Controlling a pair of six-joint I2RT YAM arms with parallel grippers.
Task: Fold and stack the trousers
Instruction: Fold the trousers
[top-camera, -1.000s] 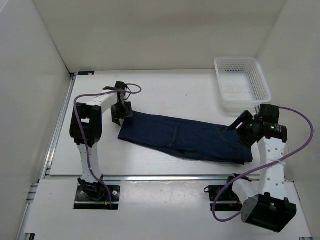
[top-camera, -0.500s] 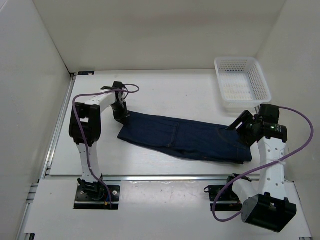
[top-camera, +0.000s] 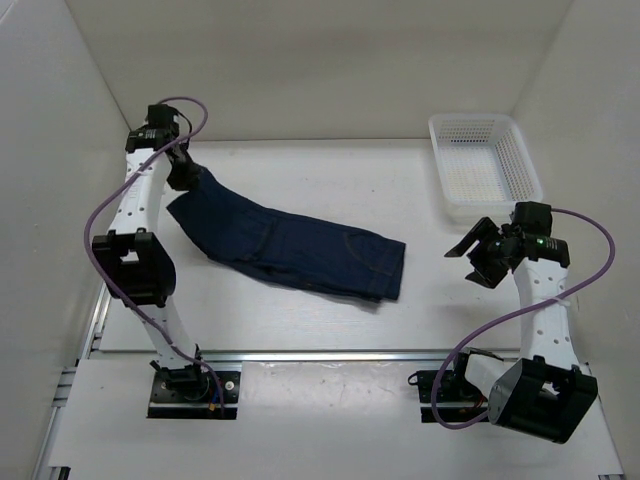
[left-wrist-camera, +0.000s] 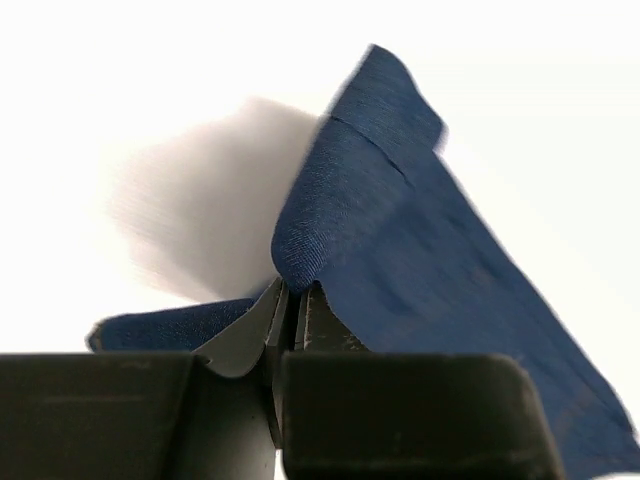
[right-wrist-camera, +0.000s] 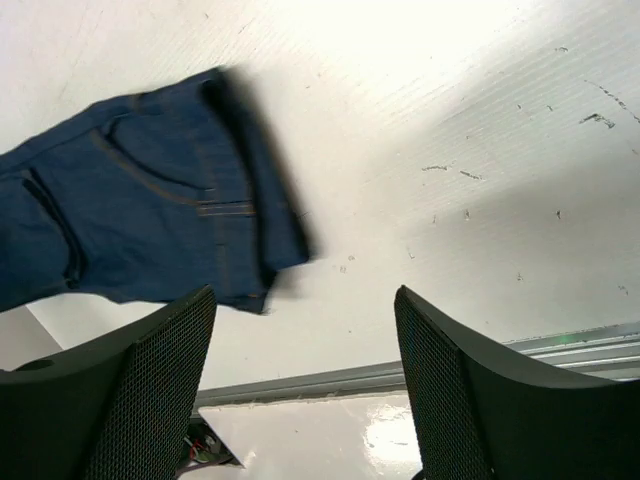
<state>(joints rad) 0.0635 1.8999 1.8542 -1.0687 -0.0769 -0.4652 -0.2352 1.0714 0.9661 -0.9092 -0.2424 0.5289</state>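
Your left jaws pinch a corner of the navy denim trousers (top-camera: 290, 245), held raised at the bench's (top-camera: 330, 180) far left; the long rest lies flat. Your right jaws stand spread, empty.

Overhead I get even, bright, sharp light. My left wrist view blows out the white bench (left-wrist-camera: 90, 80); the dark navy denim trousers (left-wrist-camera: 450, 290) cast a smeared grey shadow.
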